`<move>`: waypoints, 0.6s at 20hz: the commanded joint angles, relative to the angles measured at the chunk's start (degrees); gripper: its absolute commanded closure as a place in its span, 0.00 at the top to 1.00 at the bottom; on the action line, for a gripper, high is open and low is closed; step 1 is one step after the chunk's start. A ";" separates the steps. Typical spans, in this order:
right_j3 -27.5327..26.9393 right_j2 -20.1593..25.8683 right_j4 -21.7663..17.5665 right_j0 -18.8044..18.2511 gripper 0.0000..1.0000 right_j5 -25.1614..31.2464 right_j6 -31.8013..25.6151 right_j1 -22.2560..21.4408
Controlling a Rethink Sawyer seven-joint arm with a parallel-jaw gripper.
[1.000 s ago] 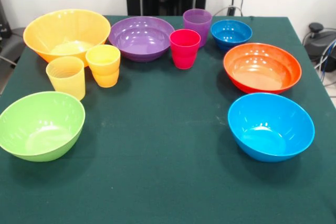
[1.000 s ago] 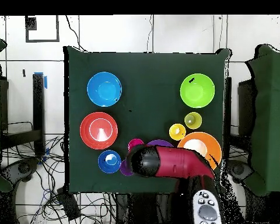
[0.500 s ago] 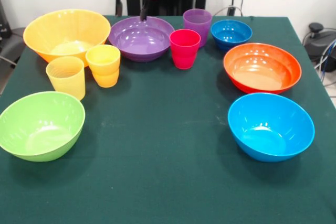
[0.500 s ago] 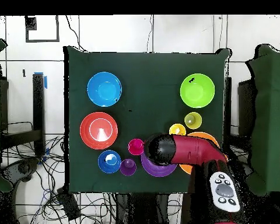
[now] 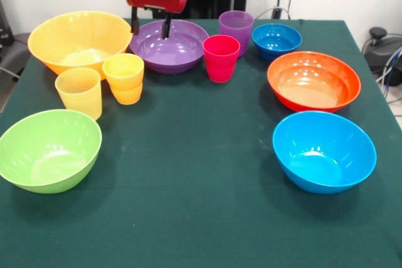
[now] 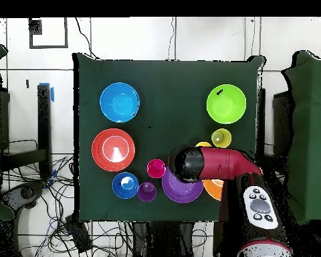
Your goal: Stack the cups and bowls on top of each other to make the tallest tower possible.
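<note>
My gripper hangs open over the left part of the purple bowl, one finger near its left rim and one above its inside, holding nothing. Left of it stands the big orange-yellow bowl, with the orange-yellow cup and the ribbed pale yellow cup in front. The red-pink cup, purple cup and dark blue bowl stand to the right. The red-orange bowl, light blue bowl and lime green bowl lie nearer. Every piece stands alone. From overhead the arm hides the gripper and most of the orange-yellow bowl.
A dark green cloth covers the table, its middle and front bare. Cables and equipment lie off the right edge. In the overhead view, cables run along the floor beside the table.
The arm swung in from off the front view's top, and the gripper came down over the purple bowl's left side. No cup or bowl has moved.
</note>
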 commanded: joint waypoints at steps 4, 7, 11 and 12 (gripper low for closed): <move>-5.85 7.02 -6.63 -0.74 1.00 10.56 -13.83 1.46; -6.66 9.17 -7.39 -2.48 1.00 11.30 -16.24 2.00; -8.40 10.38 -9.74 -2.50 1.00 14.76 -18.61 1.77; -8.46 11.20 -9.55 -2.92 1.00 15.00 -18.66 1.94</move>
